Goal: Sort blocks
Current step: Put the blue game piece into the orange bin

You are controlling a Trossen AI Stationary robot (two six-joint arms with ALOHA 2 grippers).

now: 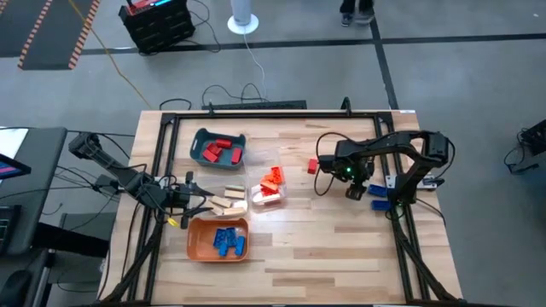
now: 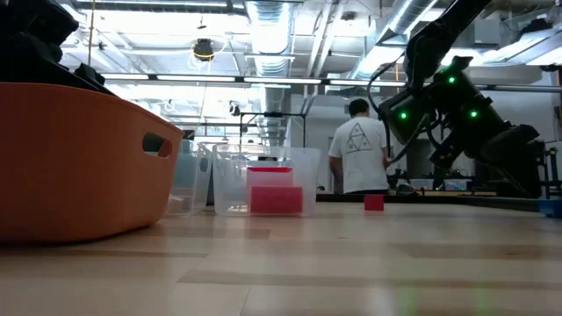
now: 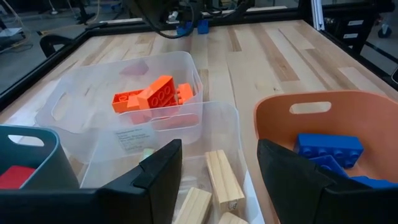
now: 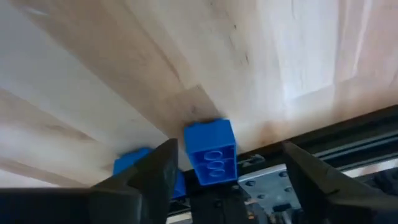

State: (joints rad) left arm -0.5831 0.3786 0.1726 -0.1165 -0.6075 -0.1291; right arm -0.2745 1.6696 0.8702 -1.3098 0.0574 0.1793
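Clearly the sorting is mostly done, which is why so little lies loose on the tabletop (image 1: 341, 247): red blocks (image 1: 220, 151) sit in the teal tray (image 1: 198, 136), orange blocks (image 3: 155, 96) in one clear tray (image 3: 93, 87), tan wooden blocks (image 3: 221, 177) in the clear tray beside it (image 3: 227, 121), and blue blocks (image 1: 229, 240) in the orange tray (image 1: 194, 239). My left pincer (image 3: 217, 168) hangs spread and empty just over the tan blocks, near the orange tray, waiting out of the way.

My right pincer (image 4: 227, 165) is at the tabletop's right edge, fingers parted and grasping nothing, straddling a stray blue block (image 4: 211, 149) that lies against the metal frame (image 4: 336, 143). A second blue block (image 4: 134, 160) lies just beside it. I judge I am lined up here to take the nearer one; the frame so close behind it could foul a finger. One red block (image 1: 313, 165) also lies alone near my right arm, unsorted.
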